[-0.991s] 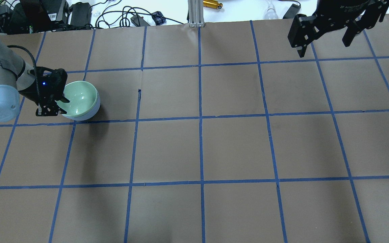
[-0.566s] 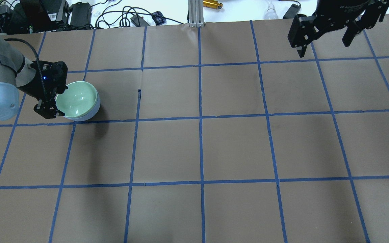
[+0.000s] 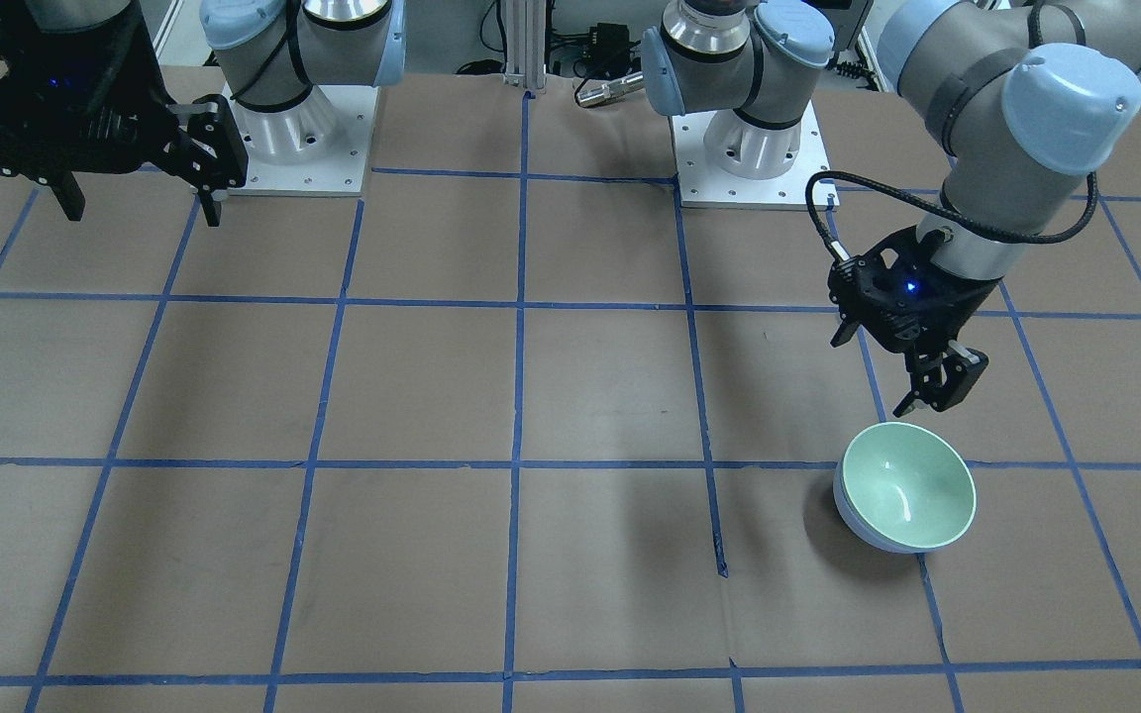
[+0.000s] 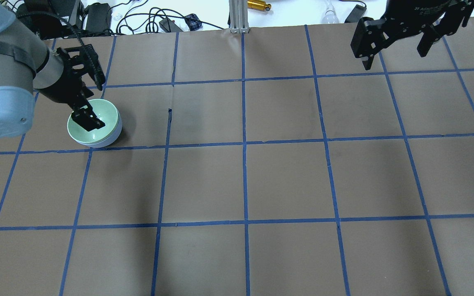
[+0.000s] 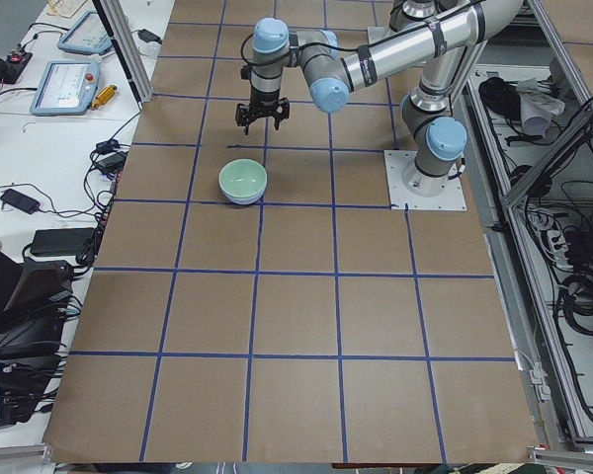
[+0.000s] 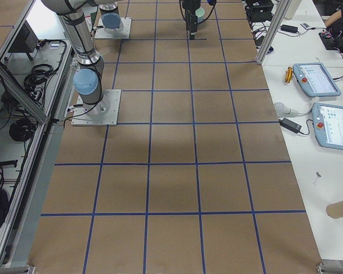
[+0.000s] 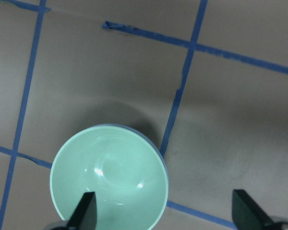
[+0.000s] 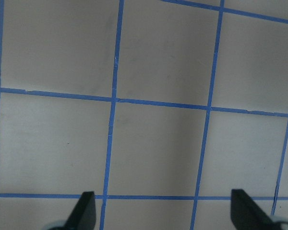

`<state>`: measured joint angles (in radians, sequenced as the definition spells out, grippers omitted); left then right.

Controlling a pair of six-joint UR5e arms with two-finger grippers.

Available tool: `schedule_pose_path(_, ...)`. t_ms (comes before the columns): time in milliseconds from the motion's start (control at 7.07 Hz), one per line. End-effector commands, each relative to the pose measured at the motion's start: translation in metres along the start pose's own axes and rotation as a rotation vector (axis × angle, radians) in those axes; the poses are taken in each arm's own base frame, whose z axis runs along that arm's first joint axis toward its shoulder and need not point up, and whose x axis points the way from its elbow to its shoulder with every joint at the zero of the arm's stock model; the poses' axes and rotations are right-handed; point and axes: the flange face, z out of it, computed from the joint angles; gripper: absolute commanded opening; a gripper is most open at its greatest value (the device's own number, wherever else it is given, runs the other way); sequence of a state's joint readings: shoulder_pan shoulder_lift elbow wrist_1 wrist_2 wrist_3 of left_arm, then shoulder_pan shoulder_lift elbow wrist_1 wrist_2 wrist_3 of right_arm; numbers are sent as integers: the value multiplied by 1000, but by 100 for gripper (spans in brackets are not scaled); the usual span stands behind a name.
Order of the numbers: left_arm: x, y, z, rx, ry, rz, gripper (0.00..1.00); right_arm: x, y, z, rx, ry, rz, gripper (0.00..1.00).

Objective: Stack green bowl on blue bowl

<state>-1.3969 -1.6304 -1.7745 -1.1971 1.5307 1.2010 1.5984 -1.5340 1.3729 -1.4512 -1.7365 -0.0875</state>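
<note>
The green bowl (image 4: 97,114) sits nested inside the blue bowl (image 4: 109,139) at the table's left; only the blue bowl's outer wall shows. The front-facing view shows the green bowl (image 3: 907,483) and the blue bowl (image 3: 853,517) the same way. My left gripper (image 4: 93,98) hangs open and empty above the stack, touching neither bowl. It also shows in the front-facing view (image 3: 892,361). In the left wrist view (image 7: 165,213) one fingertip (image 7: 84,213) overlaps the green bowl (image 7: 110,177). My right gripper (image 4: 395,49) is open and empty, high over the far right corner.
Brown paper with a blue tape grid (image 4: 244,144) covers the table. Cables and devices (image 4: 97,16) lie beyond the far edge. The arm bases (image 3: 749,149) stand at the robot's side. A torn tape end (image 4: 170,113) lies right of the bowls.
My left gripper has come off the green bowl's left rim, risen and swung toward the far side. The bowls stay nested in place. The right arm has not moved.
</note>
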Motion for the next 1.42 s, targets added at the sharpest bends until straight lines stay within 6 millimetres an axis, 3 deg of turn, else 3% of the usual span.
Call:
schedule_pose_path(0, 15, -41, -36, -16, 33, -226, 100, 0, 0, 0, 0, 0, 0, 100)
schedule_pose_path(425, 24, -54, -75, 19, -12, -645, 100, 0, 0, 0, 0, 0, 0, 100)
schedule_pose_path(566, 31, -58, -85, -13, -49, -708, 100, 0, 0, 0, 0, 0, 0, 100)
schedule_pose_path(708, 49, -64, -98, -17, -37, -764, 100, 0, 0, 0, 0, 0, 0, 100)
schedule_pose_path(1274, 53, -56, -123, -43, -17, -873, 100, 0, 0, 0, 0, 0, 0, 100)
